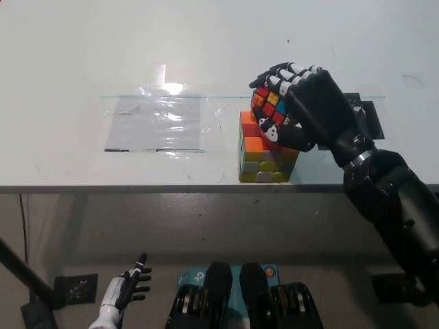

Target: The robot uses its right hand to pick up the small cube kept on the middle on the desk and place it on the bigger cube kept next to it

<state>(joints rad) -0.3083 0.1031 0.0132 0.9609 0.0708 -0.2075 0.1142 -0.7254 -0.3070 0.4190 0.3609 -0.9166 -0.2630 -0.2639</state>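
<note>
My black right hand (302, 110) is shut on the small multicoloured cube (269, 106), whose red, yellow and blue stickers show between the fingers. It holds the cube directly over the bigger cube (264, 151), which stands near the desk's front edge with orange and red squares on top and yellow and white on its front. I cannot tell whether the small cube touches the bigger one. My white left hand (123, 291) rests low at the lower left, below the desk, fingers apart.
A clear plastic sheet (158, 123) is taped flat on the white desk (206, 48), left of the cubes. A black marker patch (363, 116) lies on the desk behind my right wrist. The desk's front edge (137, 188) runs just below the bigger cube.
</note>
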